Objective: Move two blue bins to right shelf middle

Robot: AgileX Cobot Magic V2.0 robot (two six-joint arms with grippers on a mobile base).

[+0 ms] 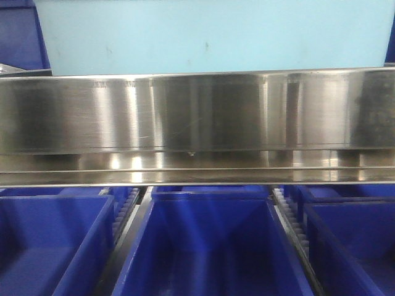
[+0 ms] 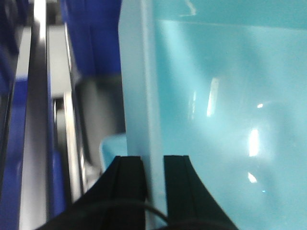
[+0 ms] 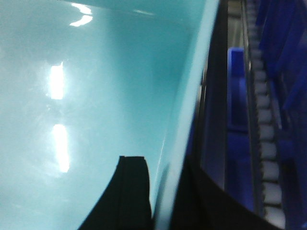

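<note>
1. Front-facing exterior view: a light-blue bin (image 1: 210, 37) fills the top of my picture, directly above a brushed steel shelf beam (image 1: 197, 114). I cannot tell whether its base touches the shelf.
2. Below the beam I see three dark blue bins side by side: a centre bin (image 1: 210, 246), a left bin (image 1: 49, 246) and a right bin (image 1: 352, 246). A toothed roller track (image 1: 290, 216) runs between the centre and right ones.
3. On the left wrist camera, the left claw (image 2: 152, 160) is pinched narrow on the light-blue bin's side wall. One black finger (image 2: 129, 182) is outside it and the other is inside the tub.
4. On the right wrist camera, the right claw (image 3: 163, 165) clamps the opposite wall in the same way, with the rim running between its two fingers.
5. Beyond that rim, the right wrist view shows a roller strip (image 3: 261, 120) and more dark blue bins, blurred.
6. Neither claw shows up in the front view.
</note>
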